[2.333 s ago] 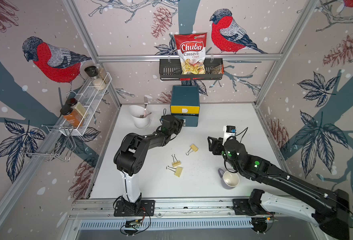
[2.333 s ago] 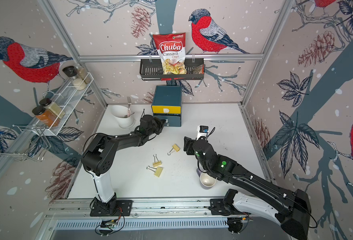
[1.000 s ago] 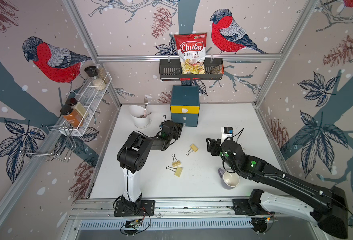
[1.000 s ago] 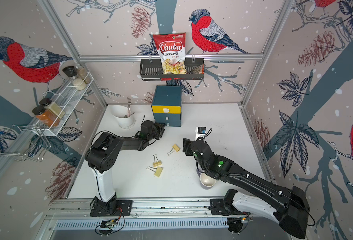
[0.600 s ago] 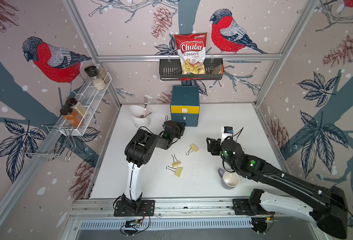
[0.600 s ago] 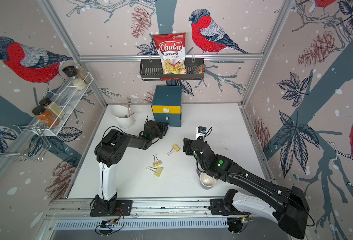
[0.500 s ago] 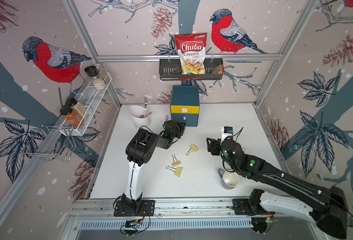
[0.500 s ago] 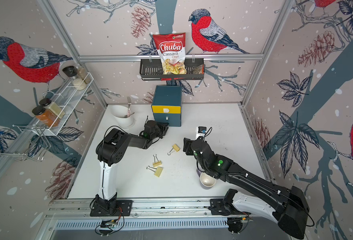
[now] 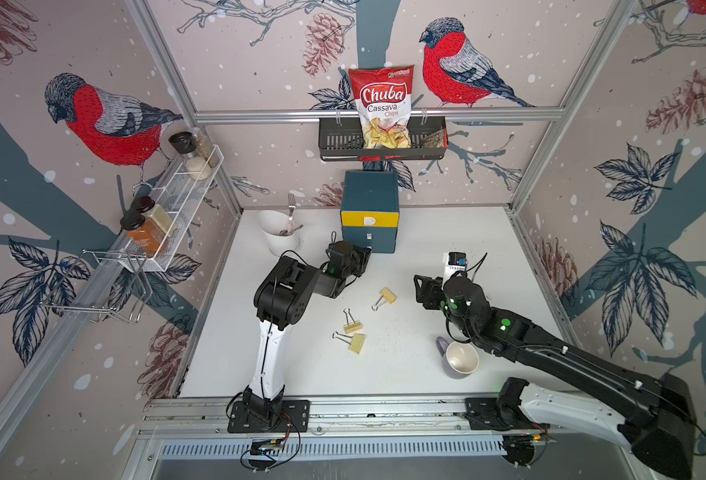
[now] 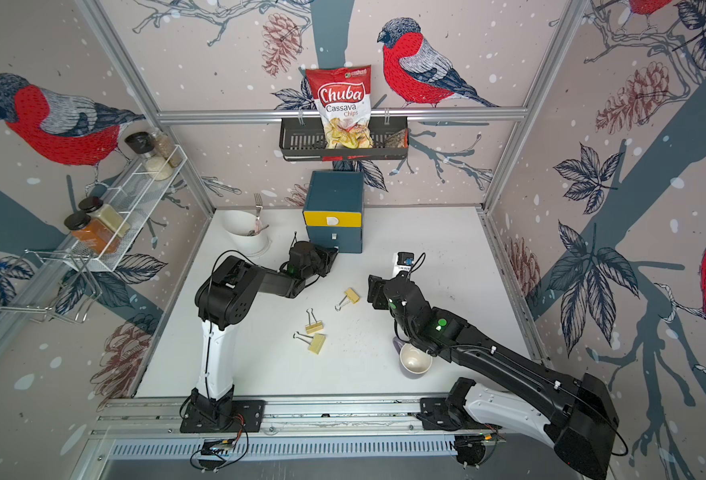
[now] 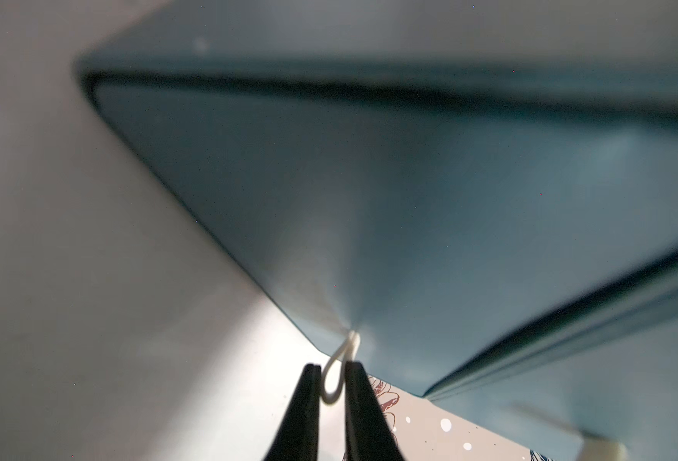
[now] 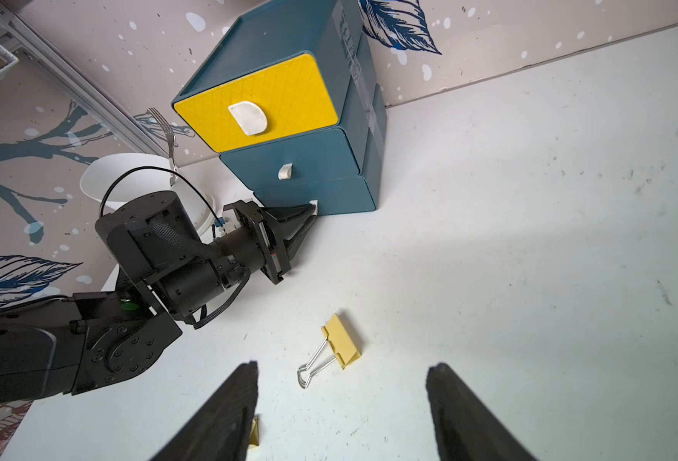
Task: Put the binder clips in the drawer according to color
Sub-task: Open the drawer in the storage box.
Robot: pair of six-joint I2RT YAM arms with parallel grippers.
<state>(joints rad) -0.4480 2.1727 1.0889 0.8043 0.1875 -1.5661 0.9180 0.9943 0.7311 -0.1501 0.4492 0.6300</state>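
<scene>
The teal drawer chest (image 9: 370, 195) (image 10: 334, 195) (image 12: 289, 187) stands at the back wall with all drawers closed. My left gripper (image 9: 366, 251) (image 10: 334, 251) (image 11: 333, 369) (image 12: 312, 207) lies low at the bottom drawer front, its jaws shut on the white pull tab (image 11: 335, 379). Three yellow binder clips (image 9: 388, 296) (image 9: 352, 327) (image 9: 357, 343) lie mid-table; no pink or blue ones show. My right gripper (image 9: 417, 291) (image 10: 371, 293) (image 12: 343, 371) hovers open and empty just right of the nearest clip (image 12: 343, 345).
A lilac mug (image 9: 461, 359) stands by my right forearm. A white cup with a fork (image 9: 283, 237) sits left of the chest. A black wall basket with a chips bag (image 9: 382, 141) hangs above it. A wire rack with jars (image 9: 168, 208) is on the left wall.
My left gripper has slid to the bottom drawer front and closed its jaws on the pull tab, with the elbow swinging up. The right arm has hardly moved.
</scene>
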